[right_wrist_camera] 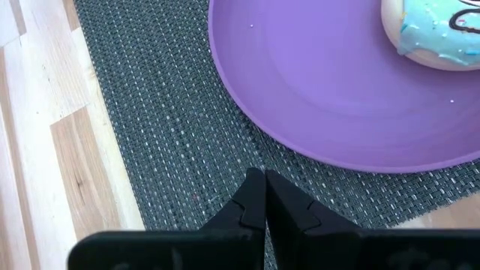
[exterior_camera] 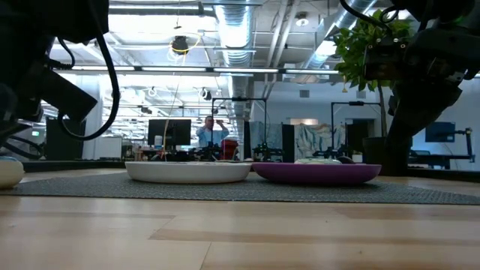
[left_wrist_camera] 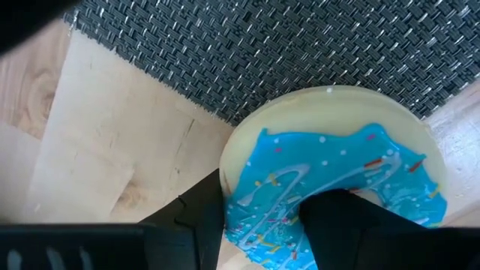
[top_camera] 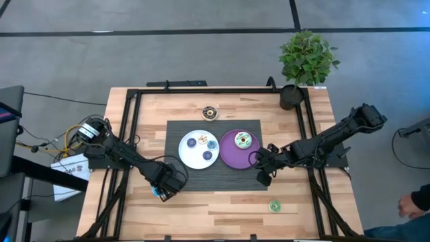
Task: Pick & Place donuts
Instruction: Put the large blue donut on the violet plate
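Wooden table [top_camera: 222, 202] under a dark woven mat [top_camera: 201, 176]; left gripper [top_camera: 163, 191] clamps a blue donut [left_wrist_camera: 330, 187], right gripper [top_camera: 263, 176] clenched empty.

Count on the desk [top_camera: 222, 205]: eight donuts, two plates, one mat, one plant.
Four donuts [top_camera: 203, 143] on the white plate [top_camera: 186, 156], one on the purple plate [top_camera: 228, 156], three on bare wood; black mat [top_camera: 201, 178]; potted plant [top_camera: 306, 60]; two hands.
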Controlling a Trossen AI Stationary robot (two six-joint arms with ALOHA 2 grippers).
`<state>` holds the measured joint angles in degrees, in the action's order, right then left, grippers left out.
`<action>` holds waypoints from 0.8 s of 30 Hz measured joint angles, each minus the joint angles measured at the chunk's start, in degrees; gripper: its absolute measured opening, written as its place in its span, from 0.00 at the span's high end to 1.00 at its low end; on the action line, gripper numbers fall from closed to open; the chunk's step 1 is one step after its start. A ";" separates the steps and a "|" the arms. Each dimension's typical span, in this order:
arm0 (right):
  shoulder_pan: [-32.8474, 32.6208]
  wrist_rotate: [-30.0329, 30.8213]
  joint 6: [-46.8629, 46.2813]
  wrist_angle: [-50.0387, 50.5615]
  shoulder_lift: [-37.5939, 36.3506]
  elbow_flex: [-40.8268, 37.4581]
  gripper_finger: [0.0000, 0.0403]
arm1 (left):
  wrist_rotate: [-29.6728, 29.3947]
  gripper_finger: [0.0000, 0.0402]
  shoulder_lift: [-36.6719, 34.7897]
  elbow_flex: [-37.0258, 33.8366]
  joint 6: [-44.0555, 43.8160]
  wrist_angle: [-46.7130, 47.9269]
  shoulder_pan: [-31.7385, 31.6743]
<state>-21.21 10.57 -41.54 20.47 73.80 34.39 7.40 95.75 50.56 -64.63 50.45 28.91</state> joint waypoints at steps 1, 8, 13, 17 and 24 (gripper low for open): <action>0.00 0.00 0.00 0.00 0.02 0.00 1.00 | -0.06 0.62 0.06 0.27 0.36 0.03 0.00; 0.00 0.00 0.00 -0.02 0.02 0.00 1.00 | -0.44 0.62 0.11 2.78 1.76 -0.06 -0.02; 0.00 0.00 0.00 -0.02 0.02 0.00 1.00 | -0.45 0.62 0.11 4.34 2.03 0.11 0.00; 0.00 0.00 0.00 -0.02 0.02 0.00 1.00 | -0.65 0.62 0.11 6.09 2.06 0.18 -0.07; -0.35 -0.47 -0.02 -0.01 0.02 0.00 1.00 | -1.76 0.62 0.09 10.75 3.41 0.19 -2.50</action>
<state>-21.56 10.10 -41.56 20.45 73.82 34.39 5.64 95.83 61.31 -61.22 50.64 26.40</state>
